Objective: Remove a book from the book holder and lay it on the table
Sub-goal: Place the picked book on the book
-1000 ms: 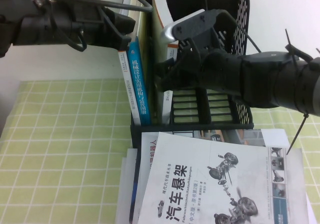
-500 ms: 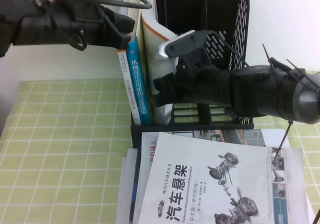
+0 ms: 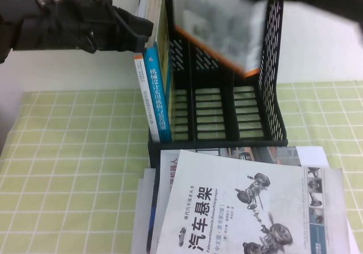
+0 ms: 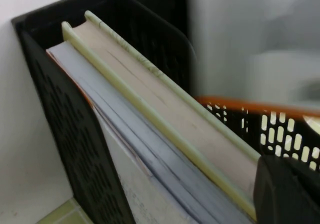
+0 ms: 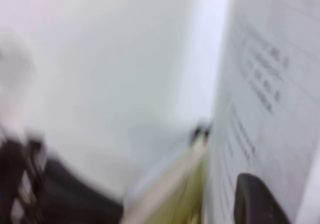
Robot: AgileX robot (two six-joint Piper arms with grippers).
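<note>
Right hand: out of high view past top edge, only dark arm blur at top right; your right wrist view shows one dark fingertip [image 5: 257, 199] against white printed cover, so book [image 3: 218, 24] looks clamped, though grip width unreadable.

Book hangs tilted above book holder [image 3: 272, 95], clear of slots, orange edge lowest, well above bench [image 3: 74, 152] (blurred, title illegible).

Left hand [image 3: 136, 30]: at rack's upper left beside blue-spined book [image 3: 157, 95]; finger spread not visible.

Lay-down space: white car-parts book [image 3: 244, 203] fills bench in front.
</note>
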